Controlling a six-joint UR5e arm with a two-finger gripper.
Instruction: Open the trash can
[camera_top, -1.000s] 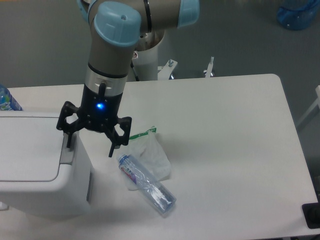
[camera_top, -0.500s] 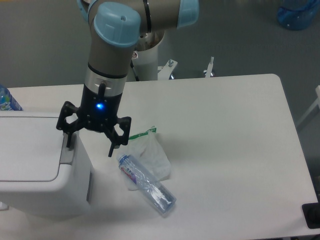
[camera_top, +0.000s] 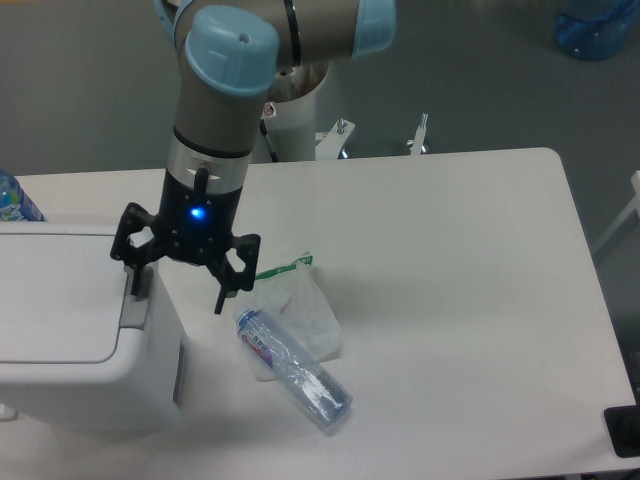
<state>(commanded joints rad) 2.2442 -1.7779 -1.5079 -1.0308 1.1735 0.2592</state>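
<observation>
The trash can (camera_top: 80, 330) is a boxy white bin at the left of the table, with a flat white lid (camera_top: 55, 295) that lies closed and a grey push bar (camera_top: 135, 310) along its right edge. My gripper (camera_top: 177, 290) hangs over the bin's right edge, jaws spread wide. Its left finger (camera_top: 133, 275) points down at the grey push bar; whether it touches is unclear. Its right finger (camera_top: 222, 298) hangs in the air beside the bin. It holds nothing.
A clear plastic bottle (camera_top: 292, 368) lies on the table right of the bin, on a crumpled clear bag (camera_top: 305, 310). Another bottle (camera_top: 15, 200) peeks in at the far left edge. The arm's white base (camera_top: 295, 120) stands behind the table.
The gripper has barely moved. The lid stays closed.
</observation>
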